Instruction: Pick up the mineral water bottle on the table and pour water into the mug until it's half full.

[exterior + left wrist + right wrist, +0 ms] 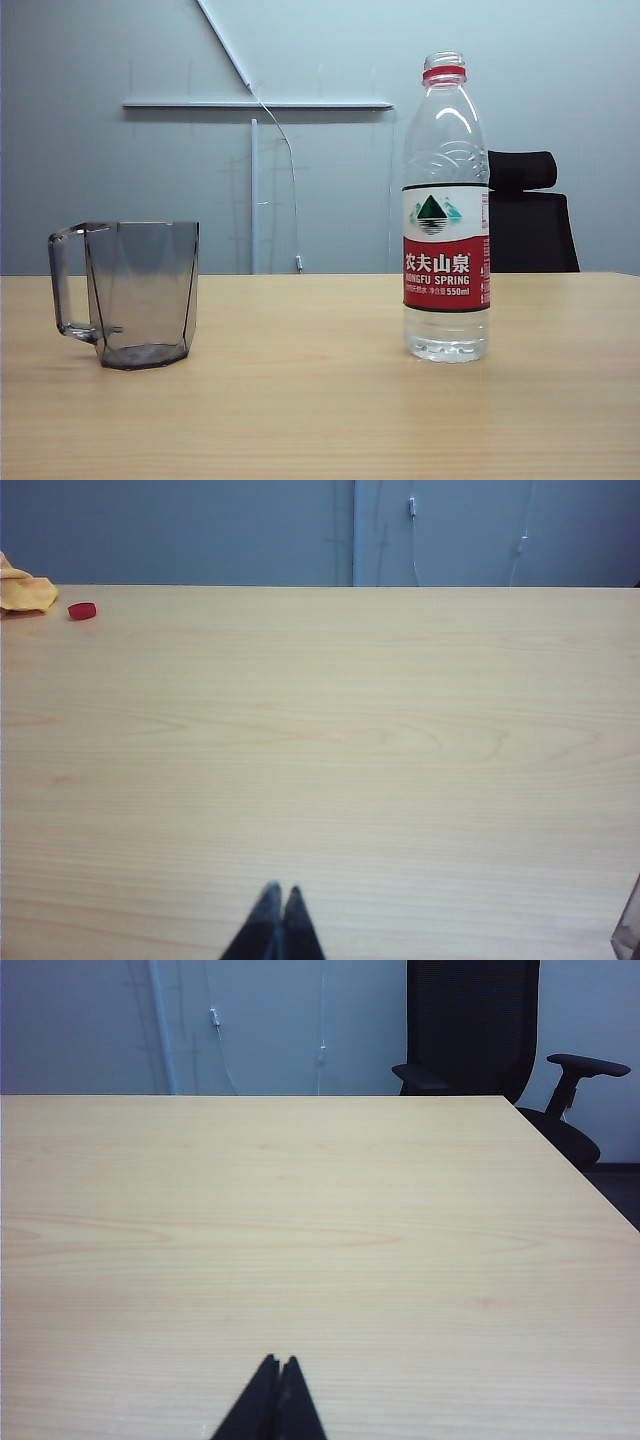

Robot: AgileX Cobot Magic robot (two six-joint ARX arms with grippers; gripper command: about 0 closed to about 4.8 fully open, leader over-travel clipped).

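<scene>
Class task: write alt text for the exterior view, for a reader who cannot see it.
A capless mineral water bottle stands upright on the right of a light wood table, with an empty smoky-grey mug standing apart on the left, handle pointing left. No end effector shows; a black chair stands behind.

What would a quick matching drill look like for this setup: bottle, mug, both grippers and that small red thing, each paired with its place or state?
Things:
1. mineral water bottle
2. mug
3. left gripper and right gripper
4. small red object

Places or states:
A. empty, handle turned away from the bottle
B. beside an orange cloth at the table's far corner, in the left wrist view
C. upright, uncapped, right of the mug in the exterior view
D. shut, holding nothing, over bare tabletop

Pairs: 1-C, 2-A, 3-D, 4-B
</scene>
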